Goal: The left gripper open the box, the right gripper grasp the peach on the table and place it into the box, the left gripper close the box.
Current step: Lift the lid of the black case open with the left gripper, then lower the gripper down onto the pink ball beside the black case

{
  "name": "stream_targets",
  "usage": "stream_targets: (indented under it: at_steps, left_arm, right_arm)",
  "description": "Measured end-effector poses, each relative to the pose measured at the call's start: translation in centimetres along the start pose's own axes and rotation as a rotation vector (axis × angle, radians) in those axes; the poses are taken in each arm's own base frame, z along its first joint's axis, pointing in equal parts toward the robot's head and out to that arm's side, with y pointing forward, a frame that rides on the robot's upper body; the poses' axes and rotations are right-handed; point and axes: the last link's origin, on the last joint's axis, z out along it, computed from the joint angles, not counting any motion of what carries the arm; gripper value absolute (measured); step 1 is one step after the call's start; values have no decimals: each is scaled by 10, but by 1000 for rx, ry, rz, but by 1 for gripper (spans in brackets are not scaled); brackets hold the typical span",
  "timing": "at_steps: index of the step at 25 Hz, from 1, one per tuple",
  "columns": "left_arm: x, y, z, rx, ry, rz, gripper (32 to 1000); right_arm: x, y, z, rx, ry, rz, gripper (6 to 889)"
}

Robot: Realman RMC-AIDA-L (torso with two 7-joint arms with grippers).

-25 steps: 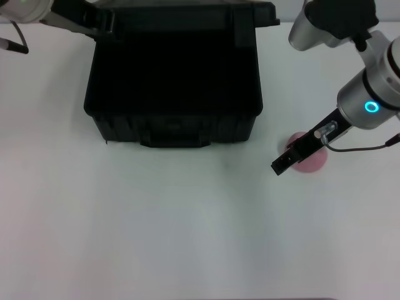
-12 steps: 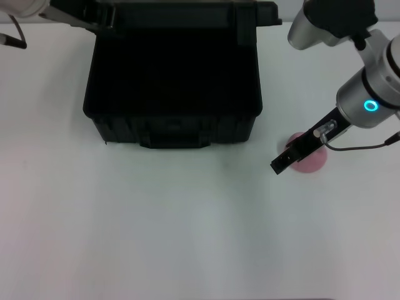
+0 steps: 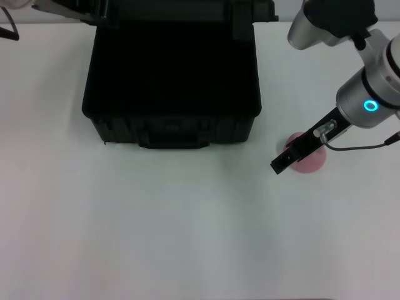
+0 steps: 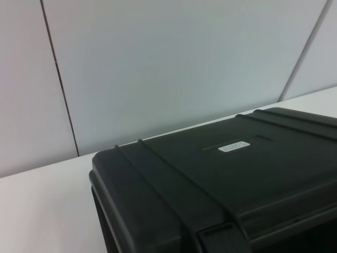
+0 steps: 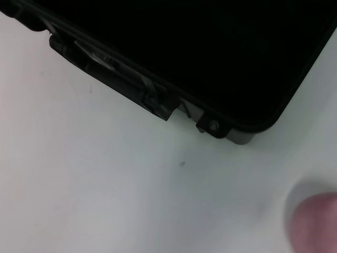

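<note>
The black box (image 3: 172, 128) stands at the back middle of the table with its dark inside showing. Its lid (image 3: 187, 9) is raised at the far side. The left wrist view looks along the lid's (image 4: 221, 174) outer face with its small white label (image 4: 234, 146). My left gripper (image 3: 87, 11) is at the lid's far left corner, mostly cut off by the picture's edge. The pale-pink peach (image 3: 310, 161) lies on the table to the right of the box. My right gripper (image 3: 292, 154) hangs just over its left side. The right wrist view catches the peach (image 5: 316, 224) and a box corner (image 5: 231, 129).
White tabletop (image 3: 187, 237) stretches in front of the box and to both sides. A grey panelled wall (image 4: 158, 63) stands behind the box. The right arm's thin cable (image 3: 362, 147) loops beside the peach.
The left arm has drawn back towards the picture's top edge and the lid has tipped slightly farther back. The right gripper and the peach have stayed put.
</note>
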Motion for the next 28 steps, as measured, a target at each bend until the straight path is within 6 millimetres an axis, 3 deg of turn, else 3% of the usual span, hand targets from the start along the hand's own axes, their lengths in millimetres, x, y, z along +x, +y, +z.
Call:
stream_targets:
  at_steps: [10,17,28]
  left_arm:
    - [1,1,-2,0,7,4,388]
    - [1,1,-2,0,7,4,388]
    - [1,0,-2,2,13,0,389]
  right_arm:
    - [0,-3,3,0,-1,12,791]
    - [-2,-19,2,19,-29,36,790]
    - [-5,-27,7,36,-58,38,790]
